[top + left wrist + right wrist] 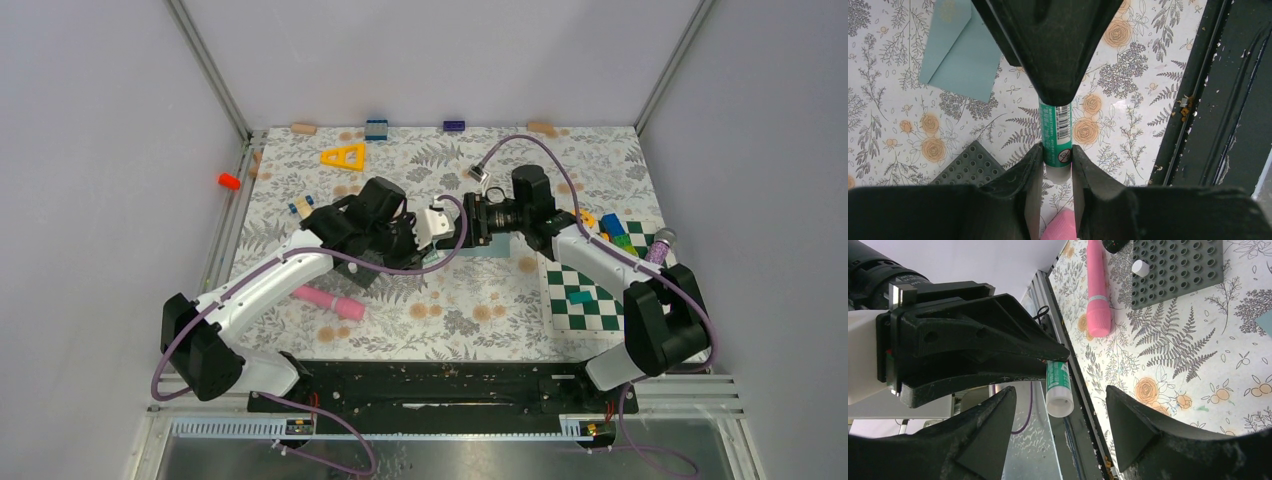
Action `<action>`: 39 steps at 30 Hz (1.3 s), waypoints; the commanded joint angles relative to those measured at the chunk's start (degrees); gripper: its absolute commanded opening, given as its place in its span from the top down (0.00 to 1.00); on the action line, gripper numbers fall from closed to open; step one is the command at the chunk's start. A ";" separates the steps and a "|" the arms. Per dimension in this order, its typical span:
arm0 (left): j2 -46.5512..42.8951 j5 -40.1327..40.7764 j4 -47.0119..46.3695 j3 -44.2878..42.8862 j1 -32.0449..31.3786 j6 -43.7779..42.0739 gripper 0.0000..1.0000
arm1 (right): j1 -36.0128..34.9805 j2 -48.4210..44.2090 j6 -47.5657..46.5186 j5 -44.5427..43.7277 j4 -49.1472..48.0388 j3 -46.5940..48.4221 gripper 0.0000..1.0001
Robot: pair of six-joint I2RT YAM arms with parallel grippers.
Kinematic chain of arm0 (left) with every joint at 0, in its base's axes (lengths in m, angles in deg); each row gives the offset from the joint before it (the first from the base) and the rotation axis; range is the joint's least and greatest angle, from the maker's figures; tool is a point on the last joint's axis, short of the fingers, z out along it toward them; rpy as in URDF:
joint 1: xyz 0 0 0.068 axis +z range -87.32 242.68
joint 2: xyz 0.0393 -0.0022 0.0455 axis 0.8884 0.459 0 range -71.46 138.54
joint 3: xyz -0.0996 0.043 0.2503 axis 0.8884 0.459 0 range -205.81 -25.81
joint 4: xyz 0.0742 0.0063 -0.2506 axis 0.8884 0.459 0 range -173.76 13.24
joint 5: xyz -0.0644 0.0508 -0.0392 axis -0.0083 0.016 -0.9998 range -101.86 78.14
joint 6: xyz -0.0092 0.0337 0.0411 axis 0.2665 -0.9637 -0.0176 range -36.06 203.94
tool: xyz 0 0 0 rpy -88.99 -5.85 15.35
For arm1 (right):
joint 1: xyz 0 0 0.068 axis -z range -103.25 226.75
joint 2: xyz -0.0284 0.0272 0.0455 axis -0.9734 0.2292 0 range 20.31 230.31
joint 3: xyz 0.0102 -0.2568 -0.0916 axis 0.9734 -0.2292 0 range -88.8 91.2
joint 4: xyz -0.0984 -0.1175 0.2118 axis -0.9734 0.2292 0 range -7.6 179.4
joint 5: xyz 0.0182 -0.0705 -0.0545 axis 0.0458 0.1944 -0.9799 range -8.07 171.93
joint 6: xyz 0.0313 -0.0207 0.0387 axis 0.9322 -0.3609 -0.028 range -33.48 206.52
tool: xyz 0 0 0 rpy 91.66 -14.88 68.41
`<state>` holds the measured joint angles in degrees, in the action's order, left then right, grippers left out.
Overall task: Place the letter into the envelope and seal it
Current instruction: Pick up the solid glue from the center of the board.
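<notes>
My left gripper [1057,150] is shut on a green glue stick [1056,135], held above the floral tabletop. In the right wrist view the stick's white end [1059,405] pokes out from the left fingers. My right gripper [1060,390] stands open, one jaw on either side of that white end and neither touching it. Seen from above, the left gripper [440,222] and the right gripper [468,225] meet nose to nose at the table's middle. The teal-grey envelope [960,50] lies flat on the table beneath them, mostly covered in the top view. The letter is out of view.
A dark grey studded plate [1175,270] carries a small white cap [1140,268], and a pink cylinder [328,300] lies beside it. A green chessboard [585,295] and coloured bricks [615,230] sit on the right. A yellow triangle [343,155] lies at the back.
</notes>
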<state>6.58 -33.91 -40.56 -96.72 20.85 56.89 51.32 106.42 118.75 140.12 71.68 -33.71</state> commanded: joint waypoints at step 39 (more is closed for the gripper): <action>-2.97 -11.49 -3.91 -1.72 5.58 2.11 0.03 | -3.13 -2.67 -5.65 7.01 -0.35 0.88 0.79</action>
<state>6.47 -35.46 -41.70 -96.59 20.92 57.55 48.24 107.84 111.77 143.60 77.80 -32.16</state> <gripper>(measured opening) 0.946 0.312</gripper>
